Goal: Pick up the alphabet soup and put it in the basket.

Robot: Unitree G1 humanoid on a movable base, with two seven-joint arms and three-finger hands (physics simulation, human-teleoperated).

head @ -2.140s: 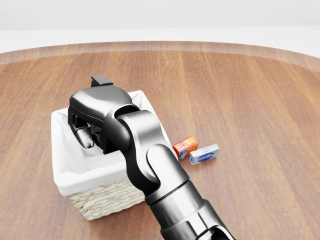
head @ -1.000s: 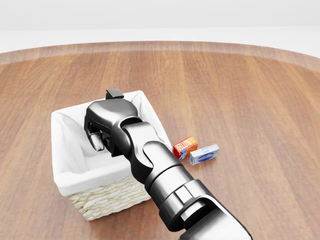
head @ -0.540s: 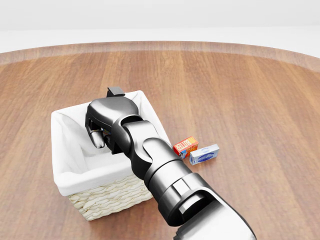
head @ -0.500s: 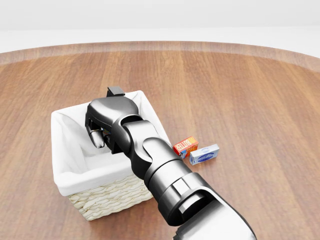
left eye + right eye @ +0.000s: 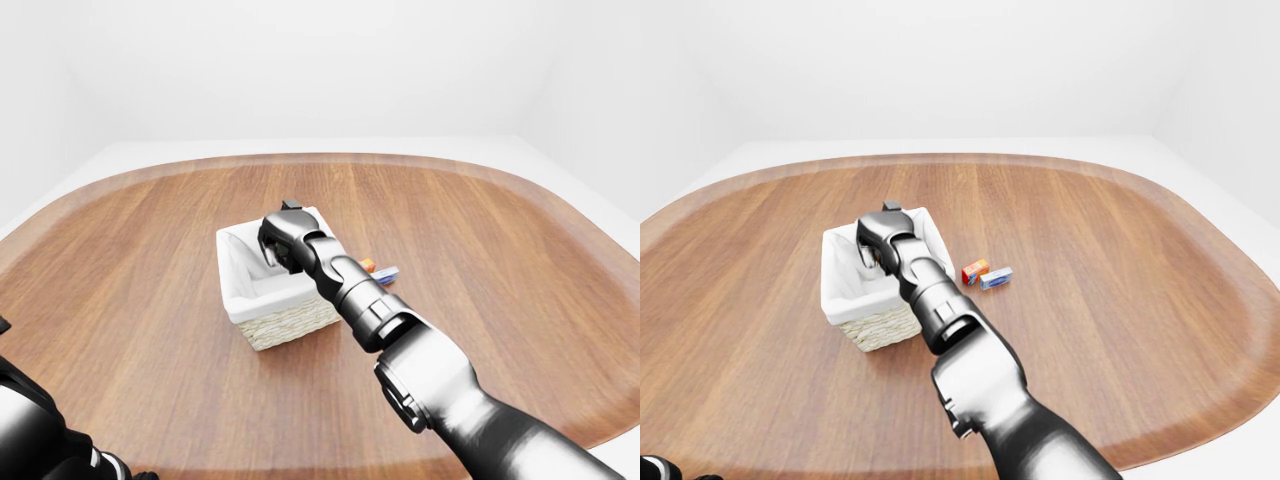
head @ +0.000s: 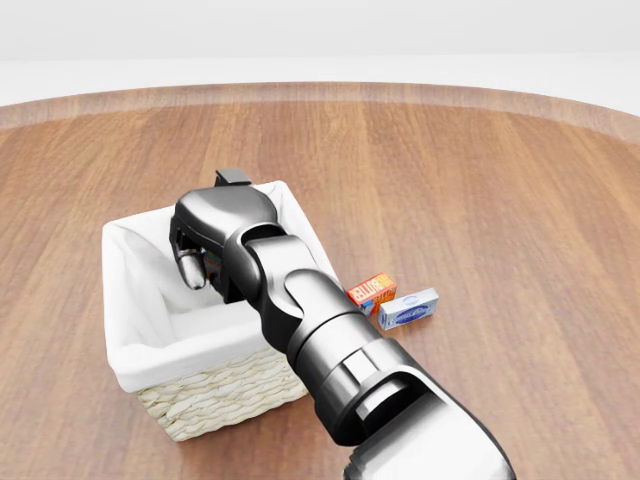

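Note:
The wicker basket (image 6: 214, 396) with a white cloth liner stands at the left of the head view. My right hand (image 6: 200, 268) reaches down inside it, near its upper right corner. The fingers (image 6: 190, 270) curl around the alphabet soup can (image 6: 211, 262), of which only a small coloured sliver shows between them. The hand and forearm hide the rest of the can and much of the basket's inside. My left hand does not show; only part of the left arm (image 5: 30, 430) is at the bottom left of the left-eye view.
A small orange box (image 6: 371, 292) and a blue and white box (image 6: 408, 308) lie on the round wooden table (image 6: 480, 200) just right of the basket. My right forearm (image 6: 330, 350) crosses the basket's right wall.
The right hand came down from above the basket into it over two seconds. In the last half second it barely shifted, slightly up and left. The boxes and basket stayed put.

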